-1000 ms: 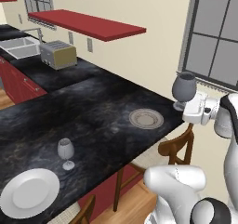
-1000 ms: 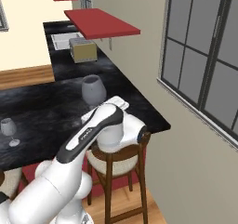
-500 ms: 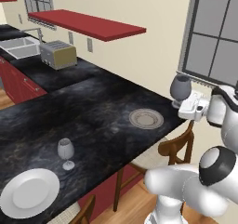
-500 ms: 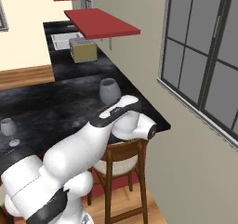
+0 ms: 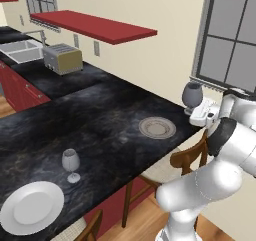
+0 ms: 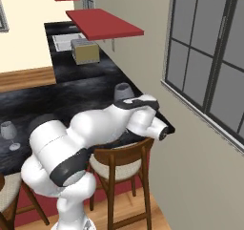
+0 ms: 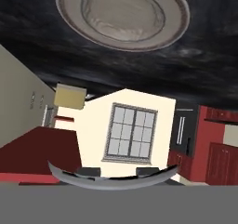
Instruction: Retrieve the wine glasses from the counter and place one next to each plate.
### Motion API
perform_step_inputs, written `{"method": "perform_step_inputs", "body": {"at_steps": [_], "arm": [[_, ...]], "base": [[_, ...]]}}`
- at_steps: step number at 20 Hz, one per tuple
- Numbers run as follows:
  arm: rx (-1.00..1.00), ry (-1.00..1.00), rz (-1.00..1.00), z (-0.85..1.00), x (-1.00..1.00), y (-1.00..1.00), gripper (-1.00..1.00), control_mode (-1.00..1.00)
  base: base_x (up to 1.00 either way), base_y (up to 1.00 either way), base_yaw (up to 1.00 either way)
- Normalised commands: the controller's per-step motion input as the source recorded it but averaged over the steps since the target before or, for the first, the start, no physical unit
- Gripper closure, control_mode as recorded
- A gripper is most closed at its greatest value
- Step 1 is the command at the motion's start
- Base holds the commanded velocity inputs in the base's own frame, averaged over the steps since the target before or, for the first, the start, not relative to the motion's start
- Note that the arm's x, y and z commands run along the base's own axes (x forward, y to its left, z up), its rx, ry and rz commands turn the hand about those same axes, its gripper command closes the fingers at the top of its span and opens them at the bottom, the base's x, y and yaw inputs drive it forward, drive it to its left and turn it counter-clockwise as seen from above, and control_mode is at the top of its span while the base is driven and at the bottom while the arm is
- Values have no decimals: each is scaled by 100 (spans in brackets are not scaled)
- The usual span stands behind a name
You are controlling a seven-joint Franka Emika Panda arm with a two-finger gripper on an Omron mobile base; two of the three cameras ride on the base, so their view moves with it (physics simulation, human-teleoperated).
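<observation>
My gripper (image 5: 198,113) is shut on the stem of one wine glass (image 5: 192,94), holding it upright above the right end of the black counter (image 5: 100,115), just right of the grey patterned plate (image 5: 157,127). From the right base the same wine glass (image 6: 123,91) stands above my gripper (image 6: 131,101). In the hand view the patterned plate (image 7: 123,14) lies ahead, and the glass's curved edge (image 7: 111,180) crosses my gripper (image 7: 118,173). The other wine glass (image 5: 70,163) stands on the counter near the white plate (image 5: 31,208) at the front left.
A toaster (image 5: 62,59) and a sink (image 5: 20,50) sit at the far left of the counter under a red shelf (image 5: 95,26). A wooden chair (image 5: 186,159) stands below the counter's right end, and a window wall (image 6: 209,71) lies close behind.
The arm has swung its elbow round while the held glass drifted slightly lower and closer to the counter's right end. The plates and the other glass have not moved.
</observation>
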Motion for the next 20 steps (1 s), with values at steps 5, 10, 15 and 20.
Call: {"method": "perform_step_inputs", "body": {"at_steps": [5, 10, 15, 20], "arm": [[0, 0, 0, -38, 67, -28, 100, -100], [0, 6, 0, -37, 66, -27, 100, -100], [0, 5, 0, -30, 51, -17, 100, -100], [0, 2, 3, -29, 33, -1, 100, -100]], "base": [[0, 0, 0], [0, 0, 0], [0, 0, 0], [0, 0, 0]]}}
